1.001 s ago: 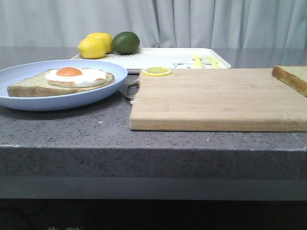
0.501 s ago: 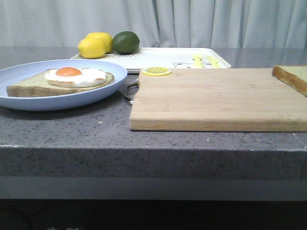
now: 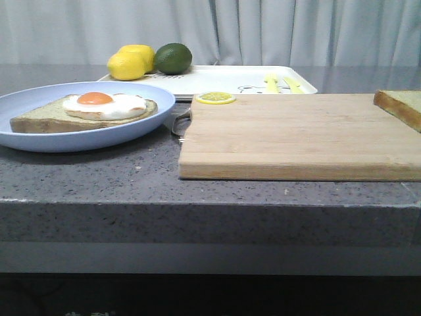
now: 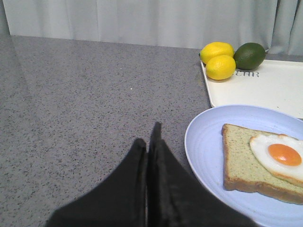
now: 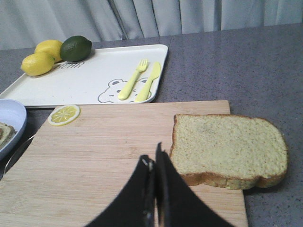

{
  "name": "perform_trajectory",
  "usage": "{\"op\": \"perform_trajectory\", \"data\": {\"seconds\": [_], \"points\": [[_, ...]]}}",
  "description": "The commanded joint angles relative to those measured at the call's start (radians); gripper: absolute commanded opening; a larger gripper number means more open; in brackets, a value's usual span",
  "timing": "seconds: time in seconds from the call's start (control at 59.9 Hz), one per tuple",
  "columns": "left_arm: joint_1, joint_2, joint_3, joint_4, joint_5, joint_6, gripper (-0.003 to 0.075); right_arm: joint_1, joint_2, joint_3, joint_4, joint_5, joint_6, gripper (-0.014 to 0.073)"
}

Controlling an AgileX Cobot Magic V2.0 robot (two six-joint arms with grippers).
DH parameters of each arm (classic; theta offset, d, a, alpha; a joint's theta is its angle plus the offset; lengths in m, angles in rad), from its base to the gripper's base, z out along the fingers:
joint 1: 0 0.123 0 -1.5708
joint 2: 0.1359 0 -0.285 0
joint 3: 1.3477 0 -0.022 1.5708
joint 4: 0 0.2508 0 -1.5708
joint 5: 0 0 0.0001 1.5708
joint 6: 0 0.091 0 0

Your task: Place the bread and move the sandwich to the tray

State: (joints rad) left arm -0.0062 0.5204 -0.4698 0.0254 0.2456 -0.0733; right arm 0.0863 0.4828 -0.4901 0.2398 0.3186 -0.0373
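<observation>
The counter (image 3: pixel 99 178) looks the same as a second ago: nothing has moved, so the task is not yet started. The board (image 3: pixel 296 135) is mostly free, with the bread (image 5: pixel 229 149) at its right end, partly over the edge. The tray (image 5: pixel 94 78) behind has open room in the middle. The plate (image 4: pixel 208 156) holds one slice with egg (image 4: pixel 277 156). Both the left gripper (image 4: pixel 149 142) and the right gripper (image 5: pixel 154 163) are closed and hold nothing.
</observation>
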Motion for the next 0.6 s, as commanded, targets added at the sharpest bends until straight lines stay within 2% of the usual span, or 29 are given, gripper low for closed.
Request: {"op": "perform_trajectory", "data": {"seconds": [0.0, 0.083, 0.234, 0.3, 0.35, 0.584], "points": [[0.002, 0.022, -0.041, 0.003, -0.129, -0.005, 0.0005, -0.005, 0.017, -0.038, -0.009, -0.101, -0.006, -0.0008], [0.002, 0.022, -0.041, 0.003, -0.16, -0.005, 0.013, -0.005, 0.017, -0.038, -0.009, -0.099, -0.006, 0.0167], [0.002, 0.022, -0.041, 0.003, -0.166, -0.005, 0.0557, -0.005, 0.017, -0.038, -0.009, -0.089, -0.006, 0.0511], [0.002, 0.024, -0.041, 0.003, -0.169, -0.005, 0.0677, -0.005, 0.017, -0.038, -0.009, -0.095, -0.006, 0.0616], [0.002, 0.026, -0.041, 0.003, -0.169, -0.005, 0.0705, -0.005, 0.017, -0.038, -0.009, -0.099, -0.006, 0.0655], [0.002, 0.026, -0.041, 0.003, -0.17, -0.005, 0.0629, -0.005, 0.044, -0.062, -0.01, -0.101, -0.006, 0.0661]]}}
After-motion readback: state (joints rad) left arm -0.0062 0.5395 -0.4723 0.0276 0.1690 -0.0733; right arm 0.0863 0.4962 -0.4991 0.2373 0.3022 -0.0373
